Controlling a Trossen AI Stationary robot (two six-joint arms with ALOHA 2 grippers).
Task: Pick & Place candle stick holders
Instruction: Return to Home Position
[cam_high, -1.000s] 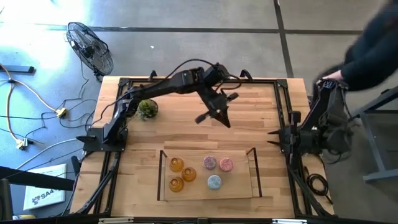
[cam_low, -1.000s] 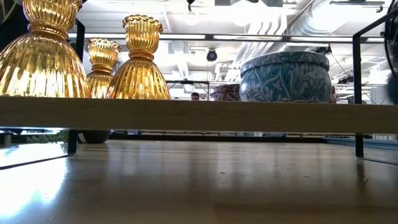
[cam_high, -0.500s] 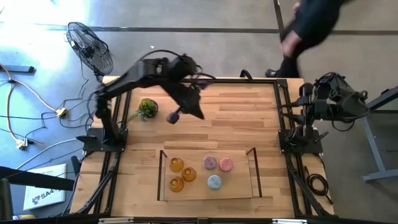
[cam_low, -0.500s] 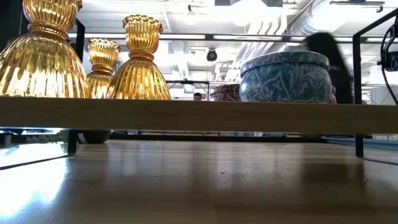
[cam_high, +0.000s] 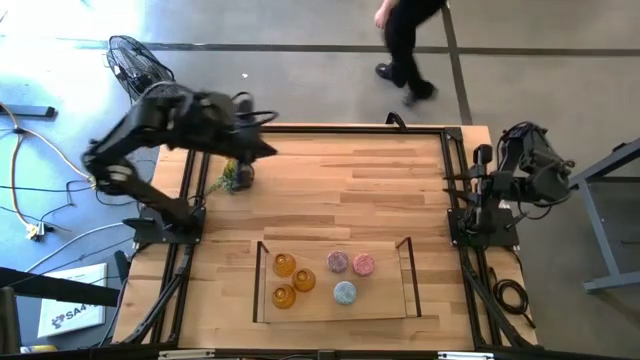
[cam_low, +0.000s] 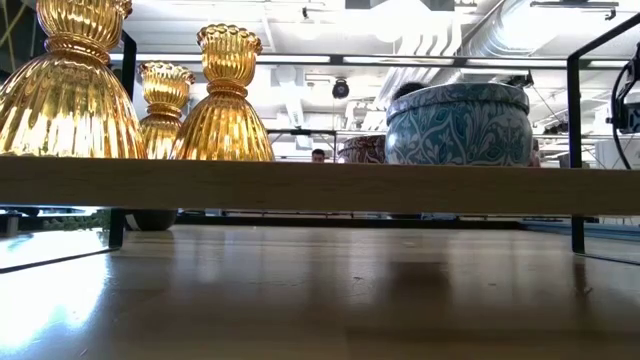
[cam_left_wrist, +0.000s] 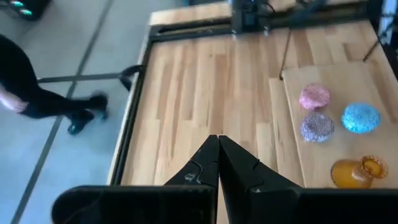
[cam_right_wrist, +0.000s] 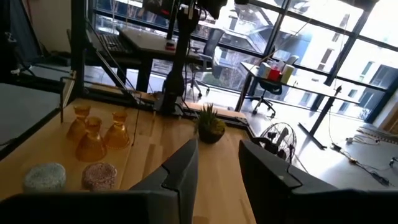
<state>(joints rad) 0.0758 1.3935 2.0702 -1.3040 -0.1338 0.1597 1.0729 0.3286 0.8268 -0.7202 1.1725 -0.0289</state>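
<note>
Six small candle stick holders stand on their bases in the wooden tray (cam_high: 262, 300) near the table's near edge: three amber (cam_high: 284, 264) (cam_high: 304, 280) (cam_high: 284, 296), one purple (cam_high: 337, 262), one pink (cam_high: 363, 264), one pale blue (cam_high: 345, 292). The low view shows the amber ones (cam_low: 222, 100) and the pale blue one (cam_low: 460, 120) behind the tray's wall (cam_low: 320, 185). My left gripper (cam_high: 268, 152) (cam_left_wrist: 217, 152) is shut and empty, above the table's far left, beside the green plant ball (cam_high: 237, 176). My right gripper (cam_high: 452, 178) (cam_right_wrist: 217, 158) is open and empty at the table's right edge.
The plant ball sits at the table's far left. A black frame (cam_high: 320, 128) runs around the table top. A fan (cam_high: 145, 75) stands on the floor beyond the far left corner. A person (cam_high: 405, 45) walks on the floor beyond the far edge.
My left arm has drawn back from above the table's middle toward the far left corner, and its gripper now sits by the plant ball. My right arm has shifted at the right edge, its gripper now nearer the far edge. The person has walked away from it.
</note>
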